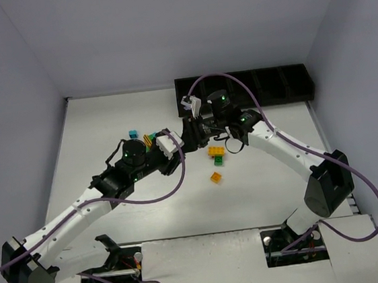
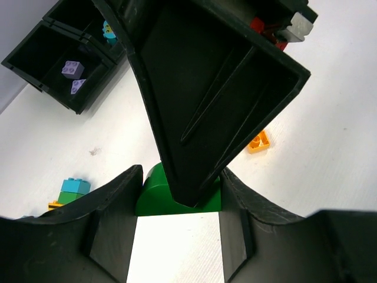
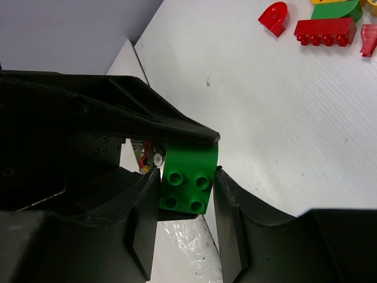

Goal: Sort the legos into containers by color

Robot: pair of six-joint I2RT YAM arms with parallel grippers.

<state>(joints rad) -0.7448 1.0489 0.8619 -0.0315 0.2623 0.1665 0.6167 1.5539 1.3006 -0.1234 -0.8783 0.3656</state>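
Observation:
A green brick (image 2: pixel 152 194), rounded on one side and studded on another (image 3: pixel 187 183), hangs between both grippers above the table's middle. My left gripper (image 2: pixel 180 203) has a finger against each of its sides. My right gripper (image 3: pixel 187 197) closes on it from the other way, one right finger (image 2: pixel 218 88) lying across it. In the top view the two grippers (image 1: pixel 184 142) (image 1: pixel 193 133) meet tip to tip and hide the brick. The black tray of bins (image 1: pixel 291 83) stands at the back right. Its end bins (image 2: pixel 35 59) hold lilac bricks (image 2: pixel 72 69) and a teal one (image 2: pixel 109 32).
Loose on the table are an orange brick (image 1: pixel 216 177), a yellow-on-green stack (image 1: pixel 217 154), a teal brick (image 1: pixel 133 134) and a small cluster (image 1: pixel 150 140) by my left wrist. The right wrist view shows red bricks (image 3: pixel 325 30) (image 3: pixel 274 16).

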